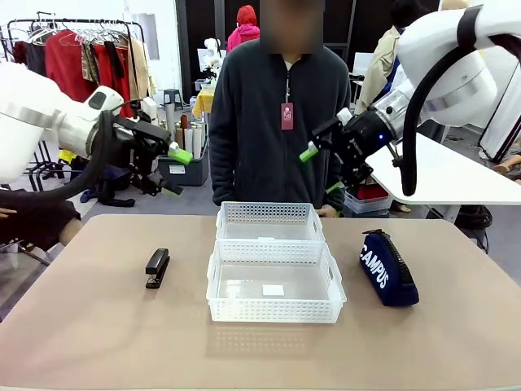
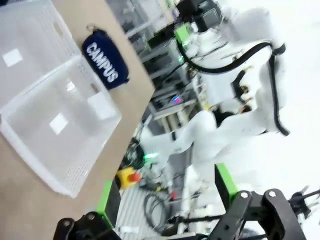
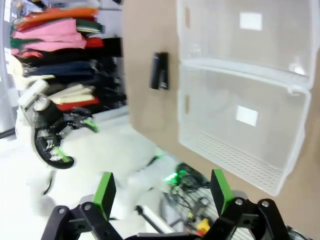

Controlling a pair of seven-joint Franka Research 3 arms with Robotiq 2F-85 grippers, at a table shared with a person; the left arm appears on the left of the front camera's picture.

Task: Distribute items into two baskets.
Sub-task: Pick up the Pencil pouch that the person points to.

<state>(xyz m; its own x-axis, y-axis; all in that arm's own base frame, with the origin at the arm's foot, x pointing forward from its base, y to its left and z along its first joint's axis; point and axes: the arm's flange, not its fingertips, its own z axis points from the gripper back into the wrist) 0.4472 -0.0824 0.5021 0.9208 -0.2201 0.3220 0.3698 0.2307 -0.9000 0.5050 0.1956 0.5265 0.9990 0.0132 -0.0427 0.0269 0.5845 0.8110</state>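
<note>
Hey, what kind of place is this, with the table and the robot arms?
Probably a robotics lab or test workspace, not a home. A white left arm and right arm flank a plain table, a rack of hanging clothes stands behind, and cables lie on the floor.

bright, even overhead light; a soft shadow lies just in front of the near basket (image 1: 275, 310). both wrist views look blurred, blown white beyond it.

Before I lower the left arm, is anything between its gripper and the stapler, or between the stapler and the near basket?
Nothing visible. The left gripper hangs open, raised at the left; the stapler lies alone on the tabletop, with bare surface between it and the near basket.
</note>
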